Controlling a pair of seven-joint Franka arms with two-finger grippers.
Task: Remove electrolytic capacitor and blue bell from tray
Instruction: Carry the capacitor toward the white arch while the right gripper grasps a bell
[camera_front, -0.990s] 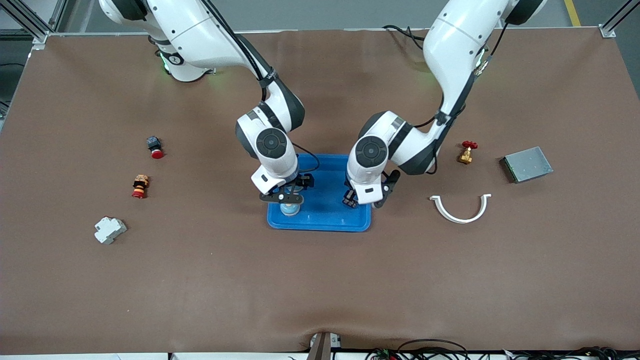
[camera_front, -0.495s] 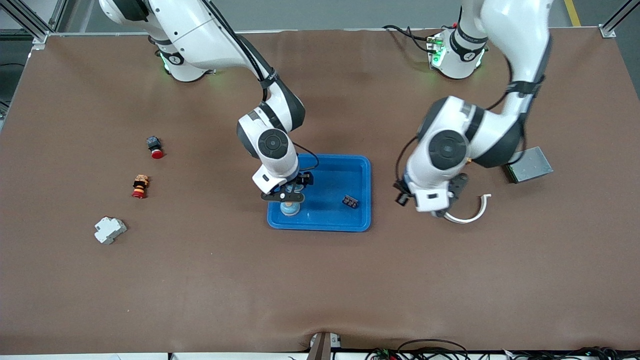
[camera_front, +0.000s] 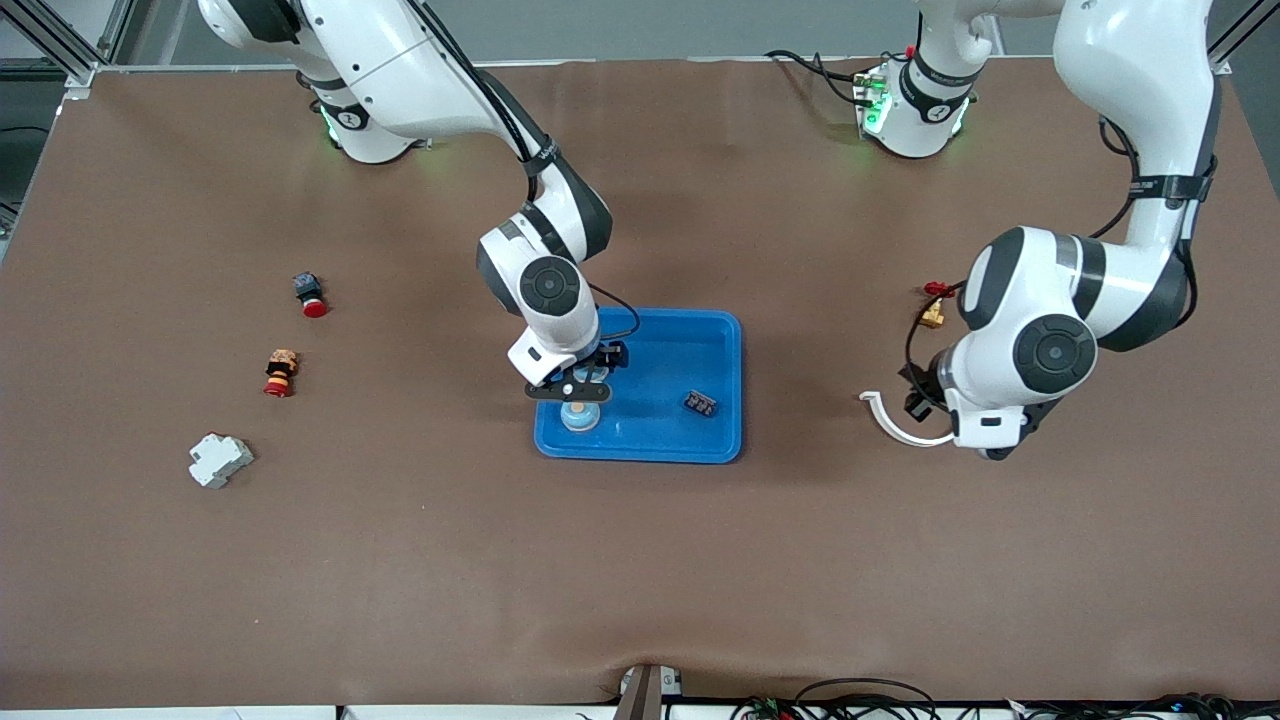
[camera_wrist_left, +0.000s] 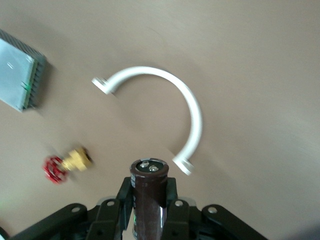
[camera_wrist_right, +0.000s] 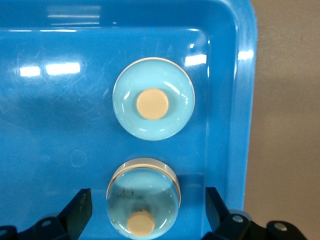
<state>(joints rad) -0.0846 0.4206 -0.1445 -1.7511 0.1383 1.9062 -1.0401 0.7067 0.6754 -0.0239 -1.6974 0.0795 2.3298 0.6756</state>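
Left tool pinching electrolytic capacitor over worktop near white clamp, already off tray. Right tool spread around blue bell, not yet lifted from tray.

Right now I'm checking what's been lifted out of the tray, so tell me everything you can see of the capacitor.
The capacitor is a dark brown cylinder with a glossy sleeve and a flat end cap carrying two small silvery terminals. It stands lengthwise between the fingers of the left gripper, which is shut on it, cap facing the wrist camera. It is up in the air, over bare table beside one end of the white curved clip, well clear of the blue tray. Nothing else touches it.
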